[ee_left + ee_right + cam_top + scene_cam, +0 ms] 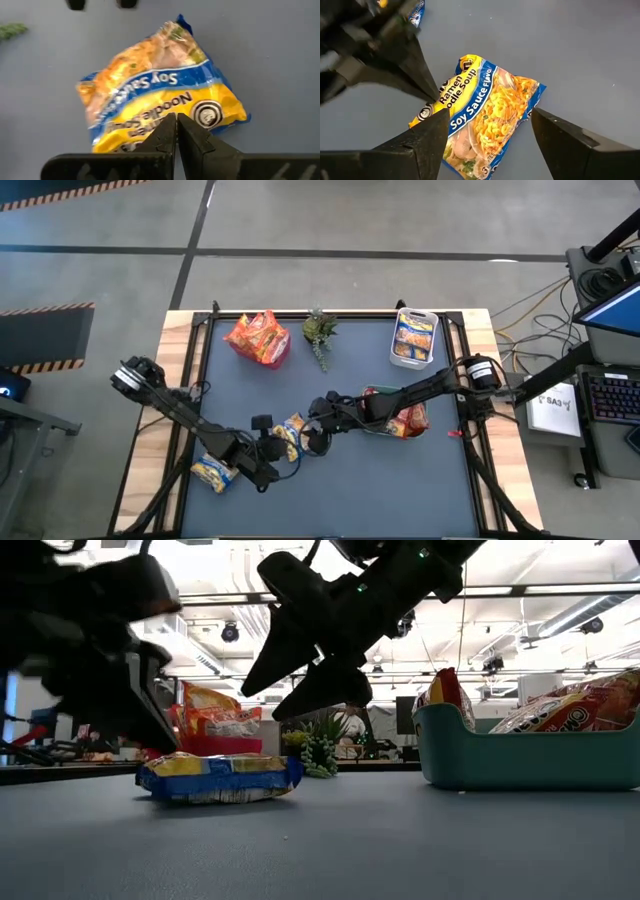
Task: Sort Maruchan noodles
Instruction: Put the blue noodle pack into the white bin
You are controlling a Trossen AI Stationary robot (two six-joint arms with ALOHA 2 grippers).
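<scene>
Below my right hand [487,135], between its spread fingers, lies a yellow-and-blue soy sauce packet [487,107] flat on the worktop [400,490]; nothing is gripped, hand open and just above it. My left hand [176,131] sits at the packet's near end, fingers pressed together, tips at or on the wrapper edge; contact unclear, and the packet does not look lifted.

Sorting status, as far as visible:
- Red packets [408,420]: several in the teal bin [520,755] under my right forearm.
- Orange packets [258,337]: a pile at the far side of the worktop, well apart from both hands, beside the small green plant [319,335].
- White tray [413,338], far side near the plant: holds yellow packets.
- A second yellow-and-blue packet [214,472] lies loose by my left forearm.

Judgement: mostly sorted. Two yellow-and-blue packets remain loose, the one under my hands and the one by the left arm. Both probably belong in the white tray.
</scene>
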